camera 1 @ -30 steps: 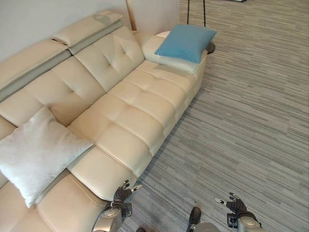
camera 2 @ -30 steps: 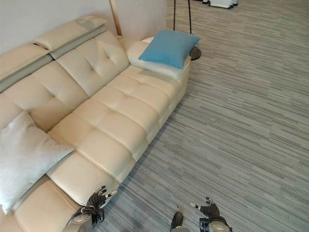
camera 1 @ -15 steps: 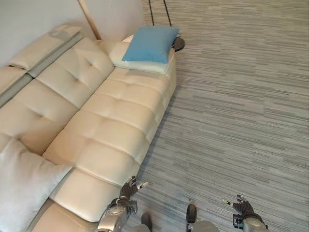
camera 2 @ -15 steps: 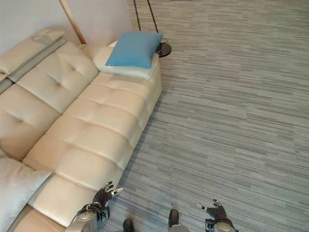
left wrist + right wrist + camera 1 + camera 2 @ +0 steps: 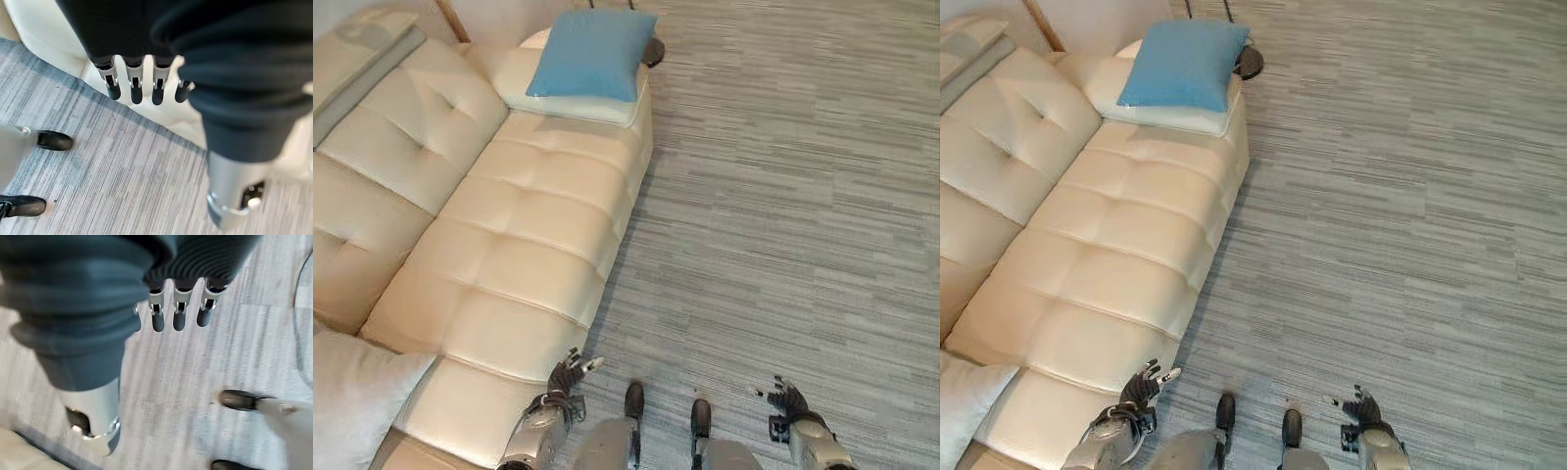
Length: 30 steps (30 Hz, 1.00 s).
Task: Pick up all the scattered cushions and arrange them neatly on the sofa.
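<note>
Both hands (image 5: 570, 374) (image 5: 787, 401) still relaxed and empty, view swung right, blue cushion (image 5: 590, 53) unmoved

The white cushion (image 5: 352, 397) is cut off at the frame's lower-left corner — only one corner shows. Behind the blue cushion (image 5: 590, 51), a dark round object (image 5: 653, 51) sits mostly hidden — unidentifiable.
</note>
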Available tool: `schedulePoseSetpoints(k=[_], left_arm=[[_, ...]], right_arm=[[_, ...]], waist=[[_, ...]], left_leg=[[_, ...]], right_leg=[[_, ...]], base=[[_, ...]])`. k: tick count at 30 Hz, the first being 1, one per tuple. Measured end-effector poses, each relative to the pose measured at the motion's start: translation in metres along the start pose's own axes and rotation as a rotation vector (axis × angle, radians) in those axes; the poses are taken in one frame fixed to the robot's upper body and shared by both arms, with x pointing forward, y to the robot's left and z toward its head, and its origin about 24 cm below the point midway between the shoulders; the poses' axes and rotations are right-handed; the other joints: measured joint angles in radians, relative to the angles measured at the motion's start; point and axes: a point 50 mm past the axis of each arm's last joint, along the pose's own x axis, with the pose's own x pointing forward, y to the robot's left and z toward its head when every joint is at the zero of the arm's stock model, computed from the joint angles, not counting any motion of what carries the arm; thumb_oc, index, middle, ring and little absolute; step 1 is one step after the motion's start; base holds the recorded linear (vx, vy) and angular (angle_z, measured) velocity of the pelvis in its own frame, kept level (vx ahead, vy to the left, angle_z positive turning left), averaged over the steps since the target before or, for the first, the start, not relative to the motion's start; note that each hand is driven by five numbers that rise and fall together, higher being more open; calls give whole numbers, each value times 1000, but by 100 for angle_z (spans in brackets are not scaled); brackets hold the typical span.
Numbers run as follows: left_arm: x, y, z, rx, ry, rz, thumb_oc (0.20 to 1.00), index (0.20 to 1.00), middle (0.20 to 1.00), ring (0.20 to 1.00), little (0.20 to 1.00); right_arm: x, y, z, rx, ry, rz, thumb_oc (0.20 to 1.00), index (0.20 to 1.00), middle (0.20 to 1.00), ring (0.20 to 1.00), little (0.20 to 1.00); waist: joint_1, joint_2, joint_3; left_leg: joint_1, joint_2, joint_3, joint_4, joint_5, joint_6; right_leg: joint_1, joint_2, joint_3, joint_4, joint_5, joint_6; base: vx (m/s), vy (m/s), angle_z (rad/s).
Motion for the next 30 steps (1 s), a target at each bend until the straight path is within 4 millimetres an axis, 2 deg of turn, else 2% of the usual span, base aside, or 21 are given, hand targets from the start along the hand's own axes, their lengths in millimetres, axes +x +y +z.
schedulePoseSetpoints(k=[2,4,6,7,8,10,11,12,13,14,15,16,17,18,19,21,22,23,25,28,30], left_arm=[[-1,-2,-2,-5,1,-5,1000,1000,1000,1000,1000],[-1,0,6,7,-26,-6,1000,1000,1000,1000,1000],[-1,8,10,49,-40,7,1000,1000,1000,1000,1000],[-1,11,12,73,-45,15,1000,1000,1000,1000,1000],[-1,14,12,80,-47,20,1000,1000,1000,1000,1000],[0,16,16,89,-57,23,1000,1000,1000,1000,1000],[1,16,18,89,-63,24,1000,1000,1000,1000,1000],[2,16,21,95,-71,20,1000,1000,1000,1000,1000],[2,18,20,101,-61,29,1000,1000,1000,1000,1000],[2,17,19,98,-59,27,1000,1000,1000,1000,1000],[3,21,16,86,-46,45,1000,1000,1000,1000,1000],[2,25,11,71,-28,63,1000,1000,1000,1000,1000],[3,26,10,65,-16,70,1000,1000,1000,1000,1000],[4,28,13,76,-21,73,1000,1000,1000,1000,1000],[4,26,14,74,-27,66,1000,1000,1000,1000,1000],[3,20,11,74,-32,46,1000,1000,1000,1000,1000],[2,15,8,69,-24,31,1000,1000,1000,1000,1000],[1,12,2,58,-9,27,1000,1000,1000,1000,1000],[1,6,1,49,-6,14,1000,1000,1000,1000,1000],[-2,8,-11,38,31,25,1000,1000,1000,1000,1000],[-2,8,-10,34,29,24,1000,1000,1000,1000,1000]], right_arm=[[0,-3,-2,-1,4,-7,1000,1000,1000,1000,1000],[-3,4,-8,-2,21,17,1000,1000,1000,1000,1000],[-6,13,-16,13,44,40,1000,1000,1000,1000,1000],[-7,15,-20,17,54,52,1000,1000,1000,1000,1000],[-8,15,-21,23,55,57,1000,1000,1000,1000,1000],[-9,15,-24,36,61,59,1000,1000,1000,1000,1000],[-10,14,-27,35,69,58,1000,1000,1000,1000,1000],[-13,12,-34,37,86,51,1000,1000,1000,1000,1000],[-10,13,-29,37,76,54,1000,1000,1000,1000,1000],[-9,12,-25,36,60,52,1000,1000,1000,1000,1000],[-7,14,-17,49,41,55,1000,1000,1000,1000,1000],[-5,16,-15,62,49,53,1000,1000,1000,1000,1000],[-5,16,-15,88,52,47,1000,1000,1000,1000,1000],[-8,12,-24,94,76,30,1000,1000,1000,1000,1000],[-9,10,-30,90,94,25,1000,1000,1000,1000,1000],[-18,7,-53,84,156,15,1000,1000,1000,1000,1000],[-20,2,-61,81,174,3,1000,1000,1000,1000,1000],[-19,-1,-58,81,165,-5,1000,1000,1000,1000,1000],[-16,-4,-50,78,141,-11,1000,1000,1000,1000,1000],[-12,-7,-39,93,108,-14,1000,1000,1000,1000,1000],[-10,-9,-33,98,89,-15,1000,1000,1000,1000,1000]], waist=[[-9,21,-15],[-11,-7,-23],[-13,-30,-33],[-13,-32,-32],[-15,-33,-32],[-22,-44,-36],[-21,-48,-39],[-20,-54,-40],[-15,-66,-34],[-16,-48,-24],[-6,-34,-14],[13,-28,-15],[21,-28,-15],[-5,-32,-15],[-11,-35,-14],[-17,-31,-24],[-23,-18,-44],[-19,2,-52],[-17,6,-61],[-9,-6,-78],[0,-1,-82]], left_leg=[[7,8,-6,-44,49,9],[23,-4,30,-41,54,51],[39,-8,66,-42,31,85],[71,-8,84,-42,26,102],[97,-9,100,-41,19,112],[134,-22,118,-40,18,111],[141,-28,115,-37,12,117],[159,-37,113,-34,-20,147],[180,-51,125,-39,-24,151],[192,-30,131,-32,-70,155],[194,-11,182,-18,-104,128],[202,6,214,-16,-120,100],[213,10,227,-16,-124,96],[237,6,209,-20,-133,80],[252,5,203,-24,-136,76],[328,25,164,-40,-171,40],[339,45,151,-38,-181,28],[335,71,146,-23,-189,16],[302,89,131,70,-194,6],[203,106,119,387,-210,-23],[131,104,90,510,-224,-46]], right_leg=[[8,6,14,0,-4,7],[-7,-9,43,39,-40,29],[-80,-19,41,199,-81,60],[-156,-24,41,391,-117,100],[-236,-33,41,578,-121,113],[-338,-68,27,820,-160,161],[-355,-73,24,848,-162,167],[-401,-100,-8,914,-158,142],[-450,-130,-48,913,-179,106],[-474,-127,-111,813,-189,90],[-480,-120,-185,596,-184,89],[-453,-82,-222,357,-156,124],[-436,-53,-217,181,-126,149],[-415,-56,-203,67,-65,137],[-407,-58,-200,75,-44,123],[-357,-34,-197,193,11,51],[-349,-17,-190,191,60,31],[-339,7,-192,183,66,21],[-297,37,-189,131,109,-28],[-196,73,-177,52,136,-98],[-172,90,-168,40,133,-115]], base=[[347,158,-33],[298,135,-46],[283,153,-57],[186,131,-57],[180,142,-47],[189,119,2],[140,77,23],[230,42,8],[368,-72,-5],[583,-199,-50],[538,-278,-95],[471,-256,-115],[412,-194,-46],[457,-200,16],[465,-204,68],[508,-287,50],[408,-287,33],[520,-419,34],[367,-307,24],[211,-191,-10],[225,-187,-26]])
